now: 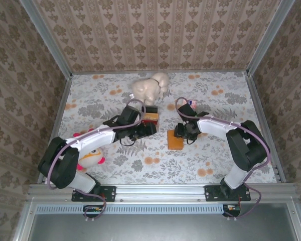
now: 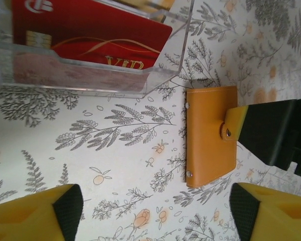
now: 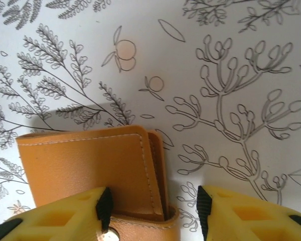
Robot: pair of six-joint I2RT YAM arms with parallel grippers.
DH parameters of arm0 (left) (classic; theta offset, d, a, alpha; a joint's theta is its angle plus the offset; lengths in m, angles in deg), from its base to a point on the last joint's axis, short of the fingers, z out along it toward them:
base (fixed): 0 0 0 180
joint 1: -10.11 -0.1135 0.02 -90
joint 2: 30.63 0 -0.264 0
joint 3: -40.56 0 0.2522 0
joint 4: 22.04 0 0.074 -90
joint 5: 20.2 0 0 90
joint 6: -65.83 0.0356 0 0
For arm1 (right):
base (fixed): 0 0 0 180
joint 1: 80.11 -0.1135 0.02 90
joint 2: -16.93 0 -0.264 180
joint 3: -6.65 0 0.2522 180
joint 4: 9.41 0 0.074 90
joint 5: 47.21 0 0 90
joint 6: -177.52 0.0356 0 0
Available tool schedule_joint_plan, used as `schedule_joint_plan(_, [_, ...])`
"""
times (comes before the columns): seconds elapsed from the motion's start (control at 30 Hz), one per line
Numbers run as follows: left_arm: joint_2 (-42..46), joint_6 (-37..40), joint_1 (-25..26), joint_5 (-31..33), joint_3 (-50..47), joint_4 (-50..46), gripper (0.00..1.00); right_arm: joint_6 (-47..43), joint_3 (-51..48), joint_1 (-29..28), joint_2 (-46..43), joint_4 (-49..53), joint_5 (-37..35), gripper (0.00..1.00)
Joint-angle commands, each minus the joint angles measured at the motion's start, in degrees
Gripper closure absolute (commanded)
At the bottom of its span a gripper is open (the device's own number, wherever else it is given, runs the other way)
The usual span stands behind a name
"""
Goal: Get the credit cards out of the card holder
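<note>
We log the closed card holder (image 1: pixel 175 140) flat at mid-table, near-right of the clear tray (image 2: pixel 90 80) holding red credit cards (image 2: pixel 90 30); we judge it light, stiff and smooth, best pinched at its snap tab (image 2: pixel 233 123) edge, which the right gripper (image 3: pixel 153 208) straddles unclenched, while the left gripper (image 2: pixel 155 211) hangs spread and empty.

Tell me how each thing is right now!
card holder, folded shut, flat on the table
credit cards, lying in a clear tray
left end effector, open, empty
right end effector, open, straddling the card holder's edge
cream plush toy, lying on the table
</note>
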Motion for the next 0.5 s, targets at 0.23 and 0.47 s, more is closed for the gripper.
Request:
schedule_joint_plan(0.23, [-7.40,-6.01,3.87,-4.65,2.25,5.77,0.32,-2.45,1.34,-2.22,1.63,0.23,9.64,0.52])
schedule_joint_plan(0.47, [-10.11,-11.61,8.39,-2.57,0.82,9.42,0.34,-0.58,-0.87,-2.57,-1.90,-0.53,11.60,0.51])
